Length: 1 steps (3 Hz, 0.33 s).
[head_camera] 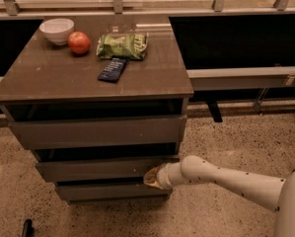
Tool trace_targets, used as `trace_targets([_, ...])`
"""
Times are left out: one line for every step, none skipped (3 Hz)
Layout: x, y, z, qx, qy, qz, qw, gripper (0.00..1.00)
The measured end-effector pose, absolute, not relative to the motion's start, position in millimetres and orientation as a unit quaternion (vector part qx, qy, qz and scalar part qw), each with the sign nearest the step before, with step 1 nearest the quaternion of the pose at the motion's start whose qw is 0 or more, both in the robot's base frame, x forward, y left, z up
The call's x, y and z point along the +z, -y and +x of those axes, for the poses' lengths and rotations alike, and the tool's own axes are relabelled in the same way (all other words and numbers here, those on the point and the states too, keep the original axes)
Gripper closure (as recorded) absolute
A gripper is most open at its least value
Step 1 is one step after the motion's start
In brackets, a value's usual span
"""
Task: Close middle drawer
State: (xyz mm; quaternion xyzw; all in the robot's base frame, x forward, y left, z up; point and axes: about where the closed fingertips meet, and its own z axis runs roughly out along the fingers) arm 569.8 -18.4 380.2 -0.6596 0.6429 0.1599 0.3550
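Observation:
The middle drawer is a wide, shallow grey-brown panel in the cabinet, with a dark gap above it. It stands out a little from the cabinet body. My gripper is at the end of a white arm reaching in from the lower right. It is moving back from just in front of the right end of the middle drawer's front, near its lower edge. The taller top drawer front is above it. The narrower lowest drawer front is below it.
On the cabinet top are a white bowl, a red apple, a green chip bag and a dark flat packet. A low bench runs to the right. The floor is speckled.

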Motion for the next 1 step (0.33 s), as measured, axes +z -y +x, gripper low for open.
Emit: trace_targets([380.0,19.9,541.8,0.173,-0.640,-0.667,0.339,1.00])
